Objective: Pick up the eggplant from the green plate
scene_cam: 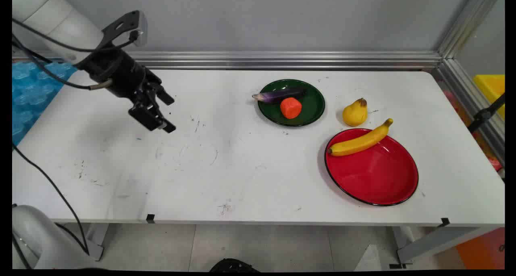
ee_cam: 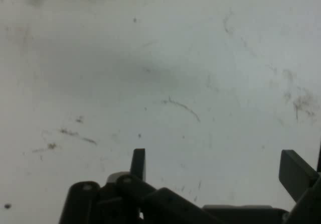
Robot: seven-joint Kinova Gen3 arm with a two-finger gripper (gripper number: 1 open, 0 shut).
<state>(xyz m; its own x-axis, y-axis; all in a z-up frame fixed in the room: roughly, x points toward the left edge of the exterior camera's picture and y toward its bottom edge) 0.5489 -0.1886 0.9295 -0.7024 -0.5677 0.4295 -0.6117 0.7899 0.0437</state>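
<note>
Way off to the left of the green plate (scene_cam: 312,106), the gripper (scene_cam: 170,113) hangs over bare, scuffed table (scene_cam: 242,175) with its fingers (ee_cam: 295,172) spread wide and nothing between them. The plate's got an eggplant (scene_cam: 278,95) and an orange chunk (scene_cam: 290,107) on it. Just right of it sits a yellow pear (scene_cam: 355,112), then a banana (scene_cam: 360,141) resting on the red plate (scene_cam: 375,175).
</note>
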